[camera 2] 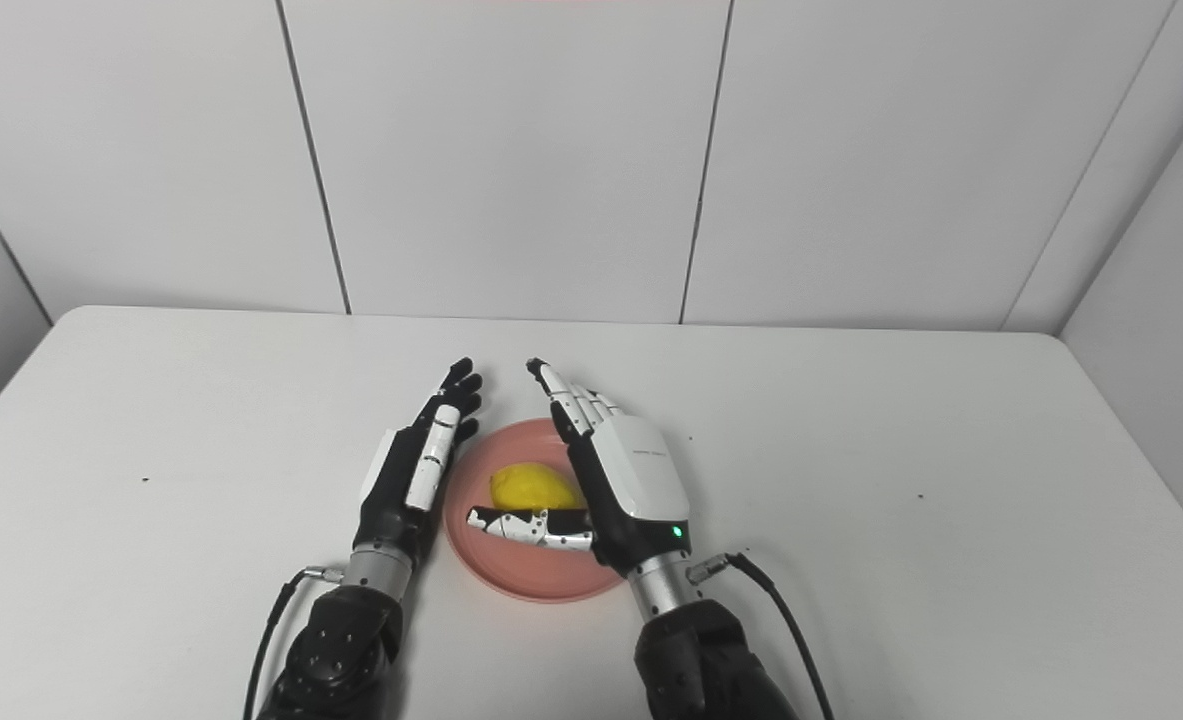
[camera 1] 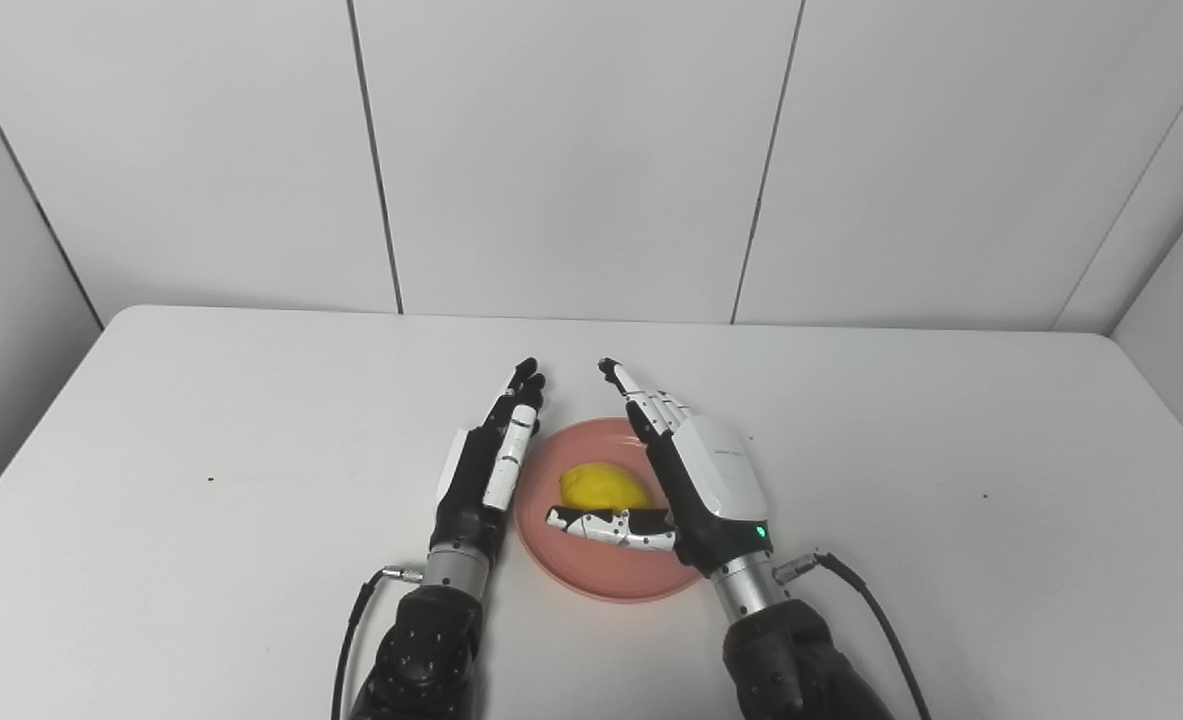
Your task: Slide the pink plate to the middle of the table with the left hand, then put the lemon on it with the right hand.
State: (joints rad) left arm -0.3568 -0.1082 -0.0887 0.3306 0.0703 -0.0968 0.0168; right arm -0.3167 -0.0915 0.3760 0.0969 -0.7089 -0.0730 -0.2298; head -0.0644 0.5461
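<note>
Lemon point(camera 1: 604, 487) lies on the pink plate point(camera 1: 611, 580), a little toward the far half of it, and the plate sits near the middle of the table point(camera 1: 201, 400), close to the front edge side. From how things lie, both parts of the task look done, and the step in hand is, I judge, the release and the pulling away of the right hand point(camera 1: 703, 480).

This hand stands over the right part of the plate with its fingers stretched forward and spread; its thumb point(camera 1: 611, 527) reaches across in front of the lemon, just beside it. I cannot tell if the thumb touches the fruit or only passes near. The hand holds nothing – it is open. The left hand point(camera 1: 486, 460) is open too, fingers straight and close together, standing on its edge just beside the left rim of the plate; whether it touches the rim is not clear.

To finish well, the right hand should go up first, not sideways — a sideways move could drag the thumb against the lemon and roll it. A lemon is rounded and the plate is shallow, so a small push may send it over the rim. The left hand should leave away from the plate, to the left, so the rim is not pushed and the plate does not slide on the smooth table.
</note>
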